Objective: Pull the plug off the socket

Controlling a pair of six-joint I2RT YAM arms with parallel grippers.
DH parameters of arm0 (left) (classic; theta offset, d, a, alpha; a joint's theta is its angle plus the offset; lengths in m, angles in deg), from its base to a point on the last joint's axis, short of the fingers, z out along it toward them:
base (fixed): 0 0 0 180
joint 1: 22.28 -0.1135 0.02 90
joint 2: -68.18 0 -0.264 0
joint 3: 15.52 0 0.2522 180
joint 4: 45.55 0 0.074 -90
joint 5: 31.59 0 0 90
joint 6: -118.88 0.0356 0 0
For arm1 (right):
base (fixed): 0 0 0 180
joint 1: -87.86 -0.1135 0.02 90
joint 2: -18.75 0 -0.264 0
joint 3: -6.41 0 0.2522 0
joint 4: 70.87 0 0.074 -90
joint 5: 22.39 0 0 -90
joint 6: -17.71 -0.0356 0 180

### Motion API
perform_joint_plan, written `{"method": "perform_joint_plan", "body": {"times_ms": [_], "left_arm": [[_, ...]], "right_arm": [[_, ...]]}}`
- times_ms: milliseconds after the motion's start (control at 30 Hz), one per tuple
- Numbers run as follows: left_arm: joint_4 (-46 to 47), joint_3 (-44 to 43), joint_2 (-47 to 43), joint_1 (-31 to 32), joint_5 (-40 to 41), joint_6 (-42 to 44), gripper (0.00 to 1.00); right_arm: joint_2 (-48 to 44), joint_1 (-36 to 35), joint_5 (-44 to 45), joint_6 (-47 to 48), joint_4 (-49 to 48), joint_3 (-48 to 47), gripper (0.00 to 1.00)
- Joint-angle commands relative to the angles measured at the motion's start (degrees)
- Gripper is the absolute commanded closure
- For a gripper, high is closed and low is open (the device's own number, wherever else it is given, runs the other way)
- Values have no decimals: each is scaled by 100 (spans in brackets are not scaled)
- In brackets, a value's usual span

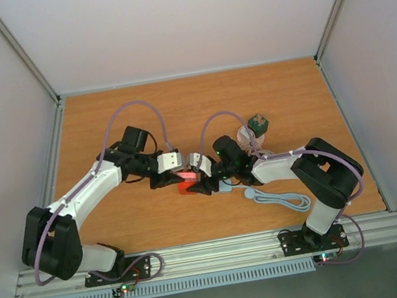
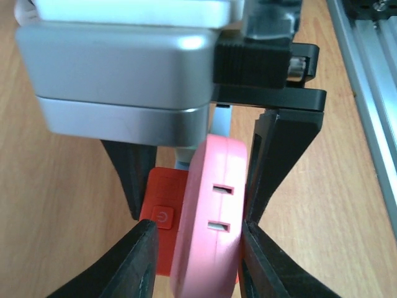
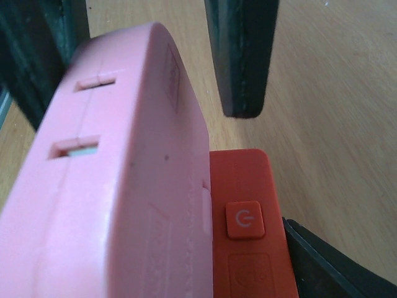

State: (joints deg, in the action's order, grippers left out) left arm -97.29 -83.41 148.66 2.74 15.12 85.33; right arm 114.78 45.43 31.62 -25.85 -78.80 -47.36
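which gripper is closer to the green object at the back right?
Right. The right gripper is at the right side of the pink socket, with the green object behind it to the right. The left gripper is on the socket's left side, farther off.

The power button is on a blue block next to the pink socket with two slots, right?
Not quite. The block with the power button is orange, not blue; the right wrist view shows it. It does sit next to the pink socket with two slots.
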Motion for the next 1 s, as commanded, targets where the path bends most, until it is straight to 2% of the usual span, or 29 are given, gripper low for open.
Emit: {"method": "perform_joint_plan", "body": {"times_ms": [0,133,300,467,867,967], "left_arm": [[743,166,-301,21,159,-156,65],[810,216,-450,21,147,-139,70],[749,183,-525,21,42,-106,81],[635,128,-579,20,-102,-77,87],[475,-38,-719,21,-203,-101,99],[466,-83,-743,21,-240,-111,99]], "right_arm": [[51,-79,68,122,-317,79,33],[56,-94,83,155,-312,82,39],[56,-116,115,163,-318,119,45],[39,-114,168,211,-308,200,51],[30,-115,250,259,-300,340,56],[32,-114,232,276,-285,383,57]]}}
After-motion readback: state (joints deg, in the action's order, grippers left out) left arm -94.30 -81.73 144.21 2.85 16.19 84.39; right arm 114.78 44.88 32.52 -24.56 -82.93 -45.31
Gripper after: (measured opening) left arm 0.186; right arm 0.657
